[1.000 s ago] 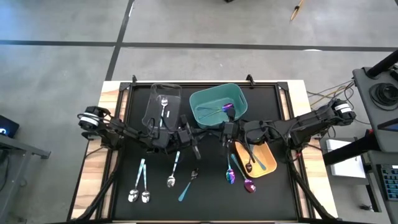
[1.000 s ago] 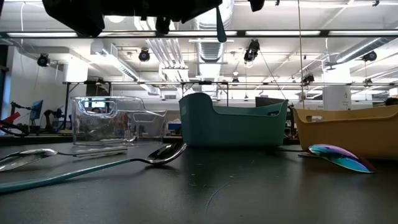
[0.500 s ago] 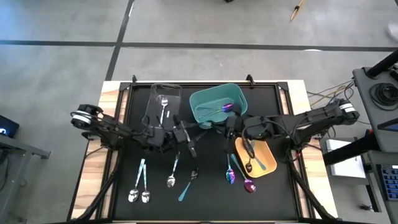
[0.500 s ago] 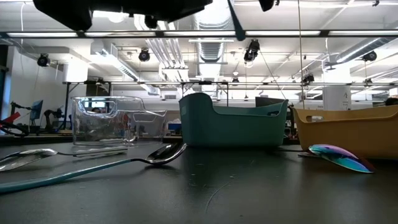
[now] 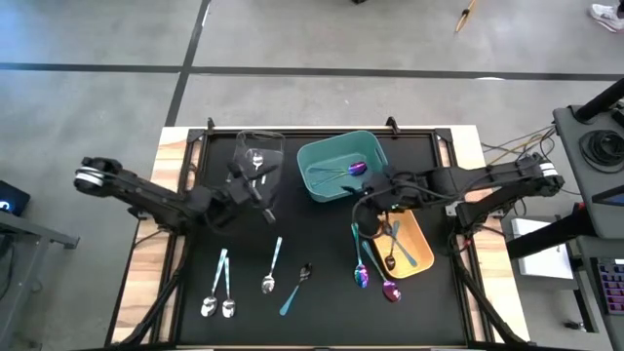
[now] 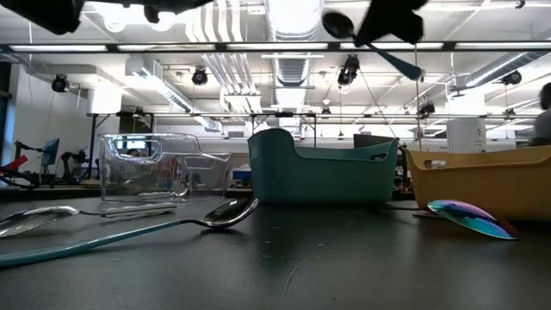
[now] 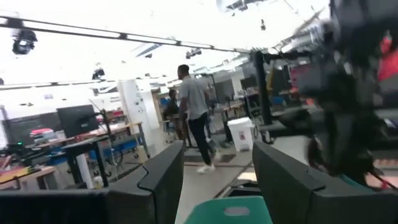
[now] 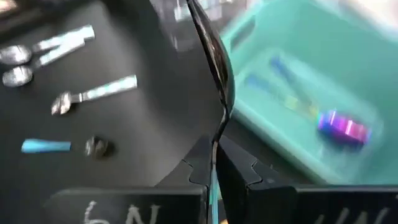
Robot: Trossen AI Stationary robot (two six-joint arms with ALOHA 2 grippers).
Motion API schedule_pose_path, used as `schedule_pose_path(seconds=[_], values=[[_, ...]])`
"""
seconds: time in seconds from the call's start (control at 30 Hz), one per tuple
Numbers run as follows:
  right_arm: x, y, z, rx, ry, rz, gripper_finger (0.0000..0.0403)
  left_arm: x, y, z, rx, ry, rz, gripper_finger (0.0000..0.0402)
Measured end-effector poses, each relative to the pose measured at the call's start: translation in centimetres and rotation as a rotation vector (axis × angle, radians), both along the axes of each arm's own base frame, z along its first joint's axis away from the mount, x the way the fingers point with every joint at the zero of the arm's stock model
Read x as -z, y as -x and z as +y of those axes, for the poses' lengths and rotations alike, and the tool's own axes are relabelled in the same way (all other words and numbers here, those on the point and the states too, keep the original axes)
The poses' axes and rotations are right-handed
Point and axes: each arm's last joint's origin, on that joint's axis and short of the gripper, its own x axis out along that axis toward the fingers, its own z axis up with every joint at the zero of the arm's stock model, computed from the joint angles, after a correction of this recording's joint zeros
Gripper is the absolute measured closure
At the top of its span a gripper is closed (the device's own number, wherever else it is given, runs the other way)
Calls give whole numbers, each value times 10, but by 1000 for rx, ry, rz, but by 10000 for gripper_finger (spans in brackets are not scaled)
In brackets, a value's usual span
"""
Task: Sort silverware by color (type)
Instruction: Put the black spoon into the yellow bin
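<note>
My right gripper [image 5: 371, 202] hangs between the teal bin [image 5: 317, 154] and the orange bin [image 5: 417, 261], shut on a dark spoon with a teal handle [image 8: 214, 56]. My left gripper [image 7: 214, 180] stands open and empty by the near edge of the clear bin [image 5: 241, 146], which holds a silver spoon [image 5: 258, 162]. Iridescent spoons [image 5: 353, 169] lie in the teal bin and dark ones [image 5: 390, 255] in the orange bin. More silverware lies flat on the black mat: silver spoons [image 5: 220, 297], a dark teal-handled one [image 5: 295, 289], iridescent ones [image 5: 362, 277]. My right gripper pinches the spoon's teal handle [image 8: 213, 180] between its two fingers, close behind the dark neck. The fingers slant down from the table's right, and the spoon lies across them. It hangs clear of the table, slanted, with the bowl [image 6: 338, 24] higher than the handle's end [image 6: 406, 71].
The clear and teal bins stand at the far side of the mat [image 5: 322, 322], the orange bin nearer, at the right. Loose spoons lie spread over the near half. In the left wrist view a person [image 7: 194, 112] walks in the room beyond the table.
My left gripper has opened and drawn back toward the table's left edge, from the middle of the mat to the clear bin. My right gripper, still shut on the teal-handled spoon, has shifted a little toward the right. The spoon has tipped from hanging down to slanting.
</note>
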Motion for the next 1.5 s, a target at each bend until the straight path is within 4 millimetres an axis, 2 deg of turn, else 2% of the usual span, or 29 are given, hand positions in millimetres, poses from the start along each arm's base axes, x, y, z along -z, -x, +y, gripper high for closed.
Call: schedule_pose_path(seconds=[0.27,0.53,0.7,0.83,1.27,1.5], values=[[23,17,0,134,-215,196,394,-13,41,10,-51,-10,-80,239],[51,26,3,243,-405,323,394,-23,64,15,-84,-42,-124,240],[73,34,6,294,-529,412,394,-20,70,17,-94,-49,-119,240],[84,43,7,327,-577,445,394,-21,74,18,-132,-57,-110,240],[118,66,4,412,-697,302,394,-27,81,20,-164,-73,-114,240],[136,71,4,415,-731,313,394,-27,81,20,-165,-75,-105,240]])
